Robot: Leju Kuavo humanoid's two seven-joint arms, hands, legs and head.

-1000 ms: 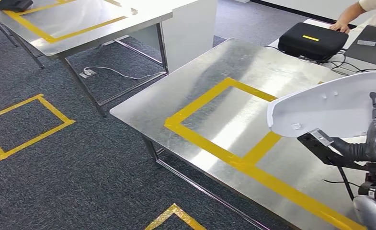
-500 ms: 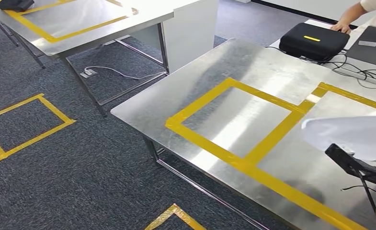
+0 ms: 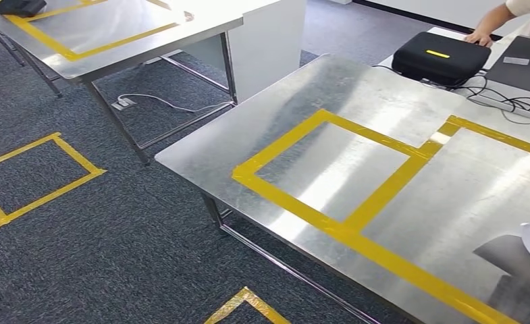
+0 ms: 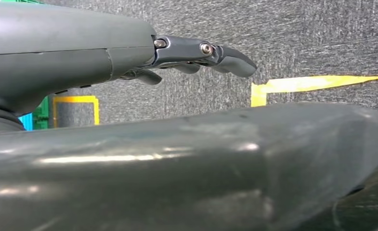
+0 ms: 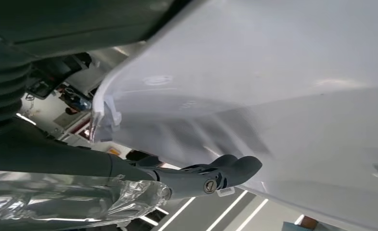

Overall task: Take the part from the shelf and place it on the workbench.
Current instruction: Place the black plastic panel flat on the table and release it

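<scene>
Part (image 5: 283,82), white curved shell, gripped against right hand (image 5: 211,180) fingers, edge just showing over near right corner of steel surface (image 3: 383,101), carry step, not yet set down, next needs lowering flat inside yellow tape box (image 3: 329,169); left hand (image 4: 196,53) empty, fingers loosely apart above carpet.

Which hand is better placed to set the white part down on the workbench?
The right hand, probably. Its fingers lie against the white part, whose corner shows over the workbench at the right edge. The left hand hangs over carpet, holding nothing.
</scene>
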